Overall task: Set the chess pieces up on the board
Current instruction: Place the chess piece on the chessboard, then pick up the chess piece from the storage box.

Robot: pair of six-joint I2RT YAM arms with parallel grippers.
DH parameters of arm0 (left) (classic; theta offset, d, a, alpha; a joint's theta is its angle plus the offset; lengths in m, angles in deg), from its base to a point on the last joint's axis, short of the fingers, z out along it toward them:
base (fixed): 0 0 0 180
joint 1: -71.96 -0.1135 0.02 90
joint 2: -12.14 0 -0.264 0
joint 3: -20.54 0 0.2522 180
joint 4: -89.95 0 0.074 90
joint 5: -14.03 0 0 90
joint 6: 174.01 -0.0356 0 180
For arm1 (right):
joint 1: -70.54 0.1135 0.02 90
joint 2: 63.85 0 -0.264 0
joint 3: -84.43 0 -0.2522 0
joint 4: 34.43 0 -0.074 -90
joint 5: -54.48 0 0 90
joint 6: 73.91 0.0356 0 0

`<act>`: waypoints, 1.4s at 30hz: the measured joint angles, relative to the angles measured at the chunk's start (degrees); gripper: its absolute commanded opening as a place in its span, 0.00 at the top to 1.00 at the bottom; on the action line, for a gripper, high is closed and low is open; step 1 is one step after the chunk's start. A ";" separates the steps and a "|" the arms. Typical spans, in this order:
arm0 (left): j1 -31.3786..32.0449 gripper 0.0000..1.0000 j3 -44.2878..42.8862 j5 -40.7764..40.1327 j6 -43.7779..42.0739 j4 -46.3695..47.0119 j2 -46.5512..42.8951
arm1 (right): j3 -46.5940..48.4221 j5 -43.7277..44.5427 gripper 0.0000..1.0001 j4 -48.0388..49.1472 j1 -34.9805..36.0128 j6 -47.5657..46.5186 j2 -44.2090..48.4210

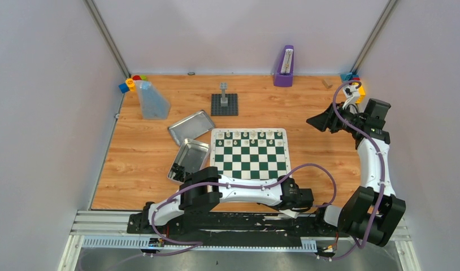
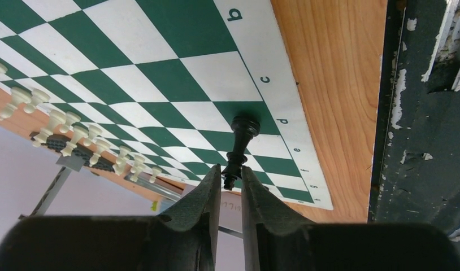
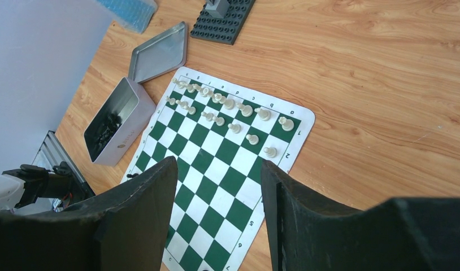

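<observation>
Board [image 1: 250, 164]: green & white checks w/ white border, lying flat on the wood counter [image 1: 307, 113].
Left claw [image 2: 231, 169]: low at the board's near edge, tips set narrowly either side of the black piece's top; can't tell if they pinch it or stand just clear.
Black piece [image 2: 242, 135]: upright on a green sq. in the board's near row, by edge letter "d".
Right claw [image 3: 217, 164]: high over the counter off the board's right side, jaws wide apart, nothing btwn them.
White pieces [image 3: 229, 104]: standing in the board's two far rows.
Tin [image 3: 129, 132]: open, just beside the board's left edge, dark pieces inside.
Lid [image 3: 160, 52]: flat off the board's far-left corner.
Baseplate [image 1: 224, 104]: dark, w/ grey tower, beyond the board's far edge, apart from it.
</observation>
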 measured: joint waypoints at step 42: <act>-18.53 0.34 14.36 13.84 -0.50 4.35 -26.51 | 0.13 -0.57 0.44 -1.57 0.00 -0.20 -4.76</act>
